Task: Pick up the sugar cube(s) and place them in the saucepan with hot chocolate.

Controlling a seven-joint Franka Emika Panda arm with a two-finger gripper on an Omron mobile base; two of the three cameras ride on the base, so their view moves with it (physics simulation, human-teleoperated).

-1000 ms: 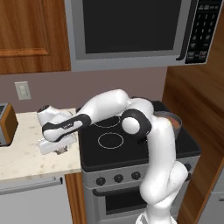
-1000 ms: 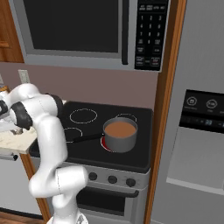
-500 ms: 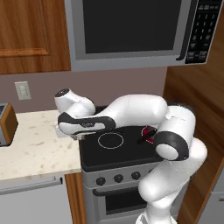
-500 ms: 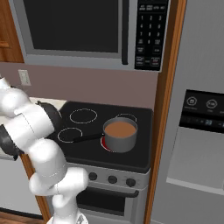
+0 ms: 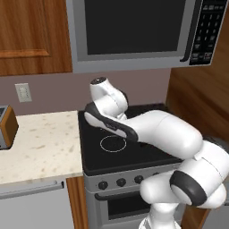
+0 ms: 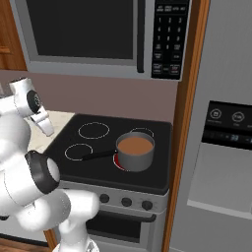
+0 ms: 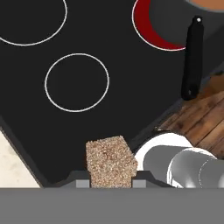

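A brownish-tan speckled sugar cube (image 7: 110,162) sits clamped between my gripper's (image 7: 110,183) two dark fingertips at the bottom of the hand view. The gripper hangs above the black stovetop (image 7: 109,113), near its front left burner ring (image 7: 77,82). The grey saucepan (image 6: 134,152) with brown hot chocolate stands on the front right burner, its black handle (image 6: 98,155) pointing left. In the hand view the saucepan's wall (image 7: 175,22) and handle (image 7: 192,57) lie at the top right, well apart from the cube. The white arm (image 5: 147,129) arches over the stove.
A red glowing burner (image 7: 146,33) shows under the saucepan. The beige stone countertop (image 5: 40,143) with a toaster (image 5: 6,127) lies left of the stove. A microwave (image 5: 134,31) hangs overhead, a fridge (image 6: 221,147) stands right, and knobs (image 5: 120,182) line the stove front.
The arm has swung from low over the countertop on the left, up and rightward over the stove, with the cube held in the gripper.
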